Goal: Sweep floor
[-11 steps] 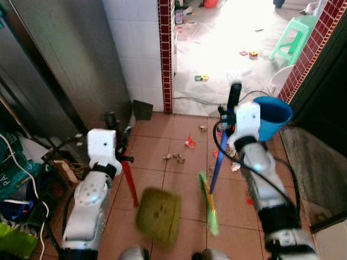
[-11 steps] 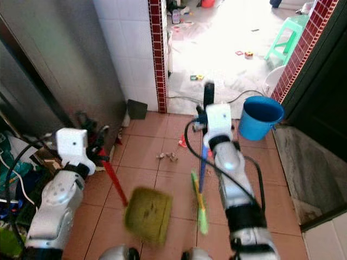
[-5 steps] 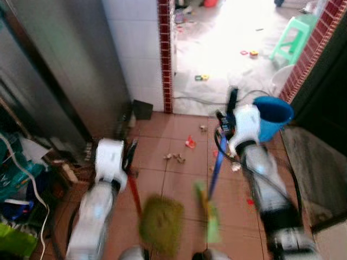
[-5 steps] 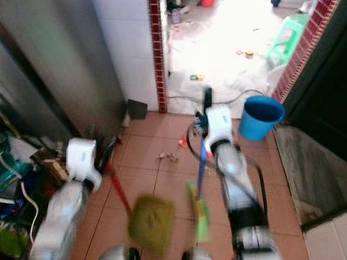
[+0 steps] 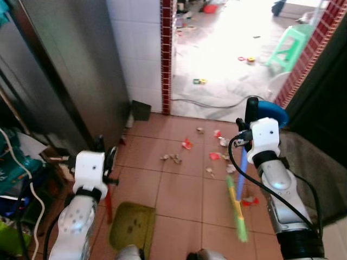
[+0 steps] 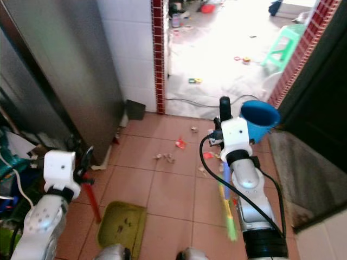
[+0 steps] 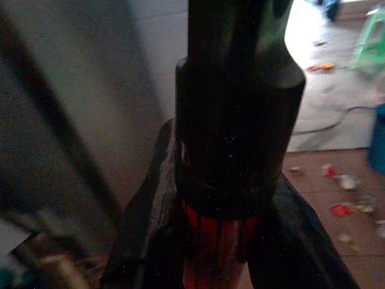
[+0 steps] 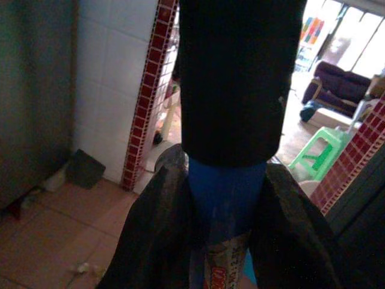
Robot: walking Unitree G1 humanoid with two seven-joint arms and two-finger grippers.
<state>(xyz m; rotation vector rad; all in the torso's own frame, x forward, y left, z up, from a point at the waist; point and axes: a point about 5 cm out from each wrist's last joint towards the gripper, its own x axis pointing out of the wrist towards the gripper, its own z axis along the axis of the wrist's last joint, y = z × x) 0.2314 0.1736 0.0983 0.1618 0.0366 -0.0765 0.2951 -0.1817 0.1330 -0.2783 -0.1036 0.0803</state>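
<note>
My left gripper [image 5: 105, 162] is shut on the red handle [image 7: 213, 253] of an olive-green dustpan [image 5: 132, 228] that rests on the terracotta tiles in front of me. My right gripper [image 5: 246, 142] is shut on the blue handle [image 8: 225, 198] of a broom; its green brush head [image 5: 237, 209] hangs low over the tiles at the right. Scraps of red and pale litter [image 5: 187, 144] lie scattered on the tiles ahead, between the two tools and the doorway, with more [image 5: 218, 156] near the broom.
A steel cabinet [image 5: 70, 70] and a white tiled wall with a red brick edge [image 5: 166, 54] stand at the left. Cables and clutter [image 5: 16, 184] crowd the left corner. A blue bucket [image 6: 259, 120] stands by the doorway; beyond it, a littered bright floor and a green stool [image 5: 286, 46].
The camera has barely shifted. The dustpan has come down from a raised tilt to lie on the tiles at the left. The broom has swung to the right, and more litter shows near it.
</note>
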